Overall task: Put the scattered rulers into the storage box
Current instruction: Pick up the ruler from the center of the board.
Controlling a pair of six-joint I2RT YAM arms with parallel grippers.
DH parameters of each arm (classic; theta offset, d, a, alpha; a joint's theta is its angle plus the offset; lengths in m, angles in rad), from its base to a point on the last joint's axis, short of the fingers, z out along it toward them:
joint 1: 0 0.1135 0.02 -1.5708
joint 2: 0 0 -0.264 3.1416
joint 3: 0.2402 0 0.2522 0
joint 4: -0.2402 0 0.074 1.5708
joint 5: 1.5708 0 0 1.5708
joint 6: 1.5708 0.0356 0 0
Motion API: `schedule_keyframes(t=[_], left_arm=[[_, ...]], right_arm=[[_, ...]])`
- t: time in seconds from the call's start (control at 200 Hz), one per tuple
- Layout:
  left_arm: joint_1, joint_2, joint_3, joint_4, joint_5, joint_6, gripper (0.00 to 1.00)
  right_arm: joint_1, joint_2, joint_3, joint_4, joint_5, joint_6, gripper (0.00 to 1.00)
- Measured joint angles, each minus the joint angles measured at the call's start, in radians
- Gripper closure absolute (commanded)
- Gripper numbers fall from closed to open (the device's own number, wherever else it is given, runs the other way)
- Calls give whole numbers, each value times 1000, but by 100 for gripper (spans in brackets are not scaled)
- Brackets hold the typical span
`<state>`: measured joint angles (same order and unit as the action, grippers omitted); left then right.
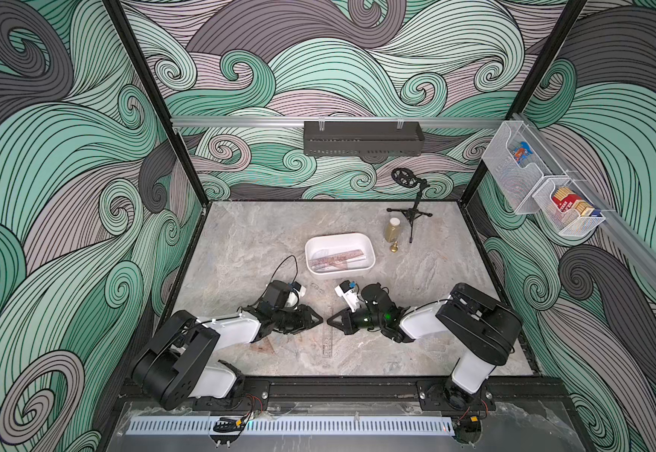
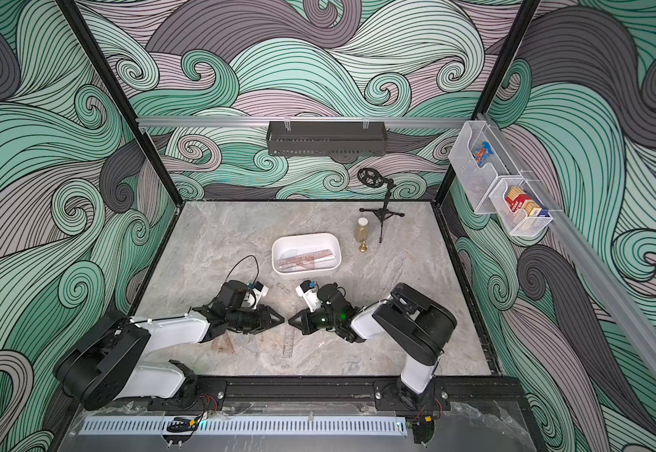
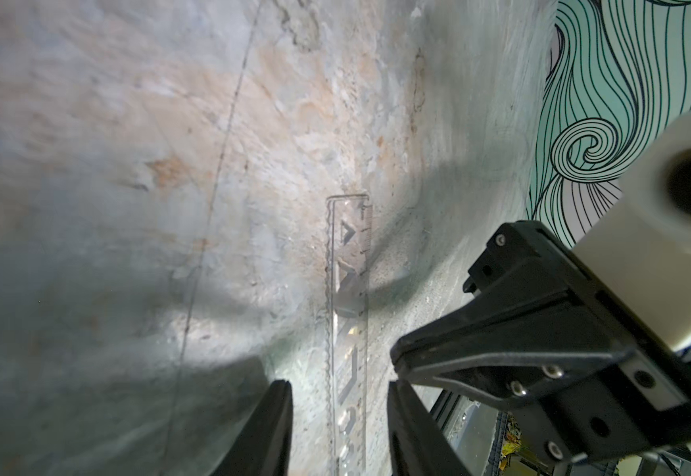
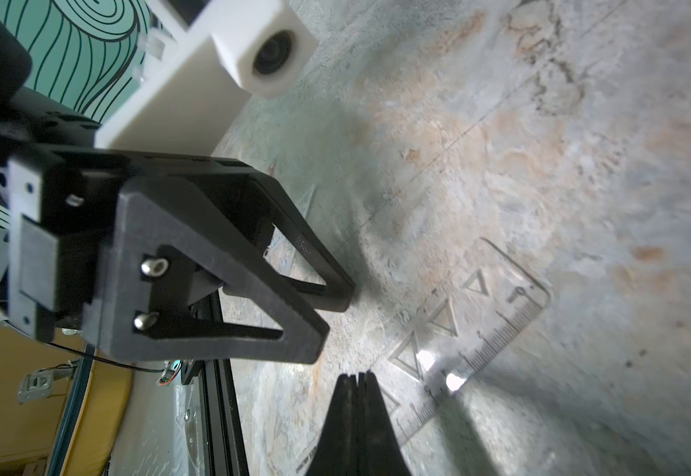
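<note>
The storage box (image 1: 342,274) (image 2: 307,272) sits on the marbled tabletop (image 1: 240,242), and several rulers (image 1: 336,259) (image 2: 305,258) lie inside it – a reddish-brown straight one among them. On the robot's side of the box, well apart from it, a clear straight ruler (image 1: 327,342) (image 2: 288,341) lies flat on the tabletop. A reddish set square (image 2: 222,344) lies further out from the box, partly under the left arm.

On the robot's side of the clear ruler's far end the two tools meet tip to tip, close over the ruler. The left tool (image 1: 318,317) (image 3: 341,428) is released, and the left wrist view shows the ruler (image 3: 348,263) in the gap – not gripped. The right tool (image 1: 329,321) (image 4: 356,381) is clenched on nothing, just beside the ruler (image 4: 459,342).

Beyond the box stand an amber bottle (image 1: 393,231) and a small black tripod (image 1: 412,211).
</note>
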<state>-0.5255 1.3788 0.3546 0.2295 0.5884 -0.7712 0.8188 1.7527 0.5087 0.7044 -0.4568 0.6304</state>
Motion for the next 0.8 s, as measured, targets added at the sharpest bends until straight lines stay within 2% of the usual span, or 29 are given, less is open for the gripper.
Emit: schedule_keyframes(t=[0.14,0.345,0.8], left_arm=[[0,21,8,3,8,0,57],[1,66,16,45,41,0,56],[-19,147,22,167,96,-6,56]], right_arm=[[0,35,-23,-1,1,-3,100],[-3,56,-69,100,-10,-7,100],[-11,89,-82,181,-25,-8,100]])
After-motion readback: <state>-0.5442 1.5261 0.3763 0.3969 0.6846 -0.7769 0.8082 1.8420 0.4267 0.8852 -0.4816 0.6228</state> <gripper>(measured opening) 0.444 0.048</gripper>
